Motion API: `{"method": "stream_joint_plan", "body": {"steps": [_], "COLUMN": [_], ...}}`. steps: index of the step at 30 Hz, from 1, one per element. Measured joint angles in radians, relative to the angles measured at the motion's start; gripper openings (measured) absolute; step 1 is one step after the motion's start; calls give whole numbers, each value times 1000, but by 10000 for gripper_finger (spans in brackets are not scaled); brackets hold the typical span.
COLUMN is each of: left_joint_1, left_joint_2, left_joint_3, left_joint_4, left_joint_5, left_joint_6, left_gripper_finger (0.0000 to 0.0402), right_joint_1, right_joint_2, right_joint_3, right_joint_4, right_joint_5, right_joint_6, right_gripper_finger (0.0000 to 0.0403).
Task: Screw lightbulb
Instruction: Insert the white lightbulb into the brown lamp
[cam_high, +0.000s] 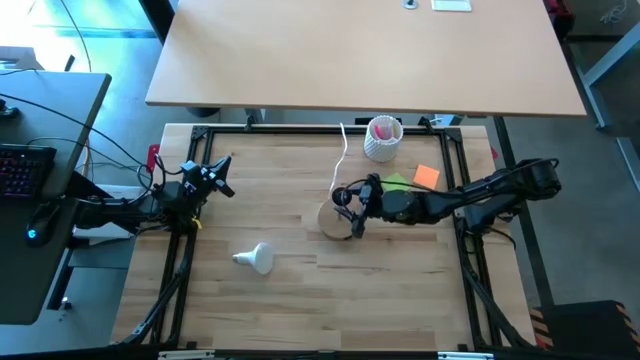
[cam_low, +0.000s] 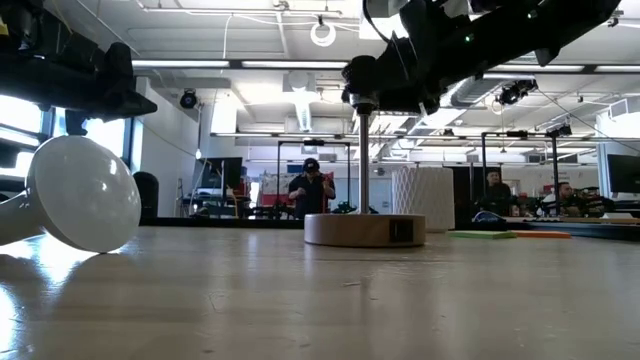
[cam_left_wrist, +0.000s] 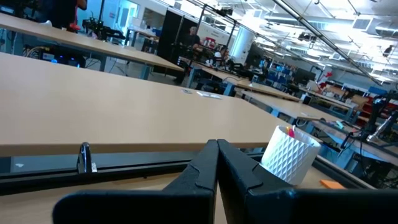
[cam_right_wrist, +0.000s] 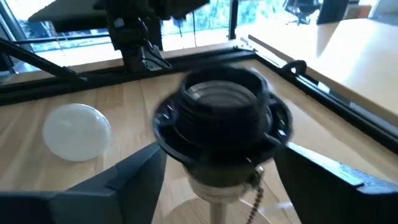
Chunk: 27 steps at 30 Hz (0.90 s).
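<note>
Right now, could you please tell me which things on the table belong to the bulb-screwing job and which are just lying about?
For the job:
- lightbulb, lying on its side, untouched
- black socket on the wooden disc stand
- right pincer, open around the socket
- left pincer, shut, waiting at the table's left edge

Lying about:
- white perforated cup with pink contents
- green note
- orange note

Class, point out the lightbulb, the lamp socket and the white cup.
lightbulb (cam_high: 262, 259), high view, on its round globe.
lamp socket (cam_right_wrist: 222, 106), right wrist view, on its black threaded collar.
white cup (cam_high: 382, 142), high view, on its outer wall.
</note>
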Motion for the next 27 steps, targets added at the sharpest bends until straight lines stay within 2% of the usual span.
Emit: {"method": "stream_joint_plan", "body": {"steps": [4,18,22,27], "left_joint_1": [0,0,0,0], "left_joint_2": [0,0,0,0], "left_joint_3": [0,0,0,0], "left_joint_4": [0,0,0,0], "left_joint_5": [0,0,0,0], "left_joint_6": [0,0,0,0], "left_gripper_finger": [1,1,1,1], "right_joint_1": [3,13,35,73], "right_joint_2": [-2,-4,-3,36], "right_joint_3": [0,11,128,356], "right_joint_4": [45,333,255,-23], "right_joint_5": [1,5,15,11], "right_joint_6": [-92,-325,-412,-466], "right_gripper_finger": [308,309,309,309]}}
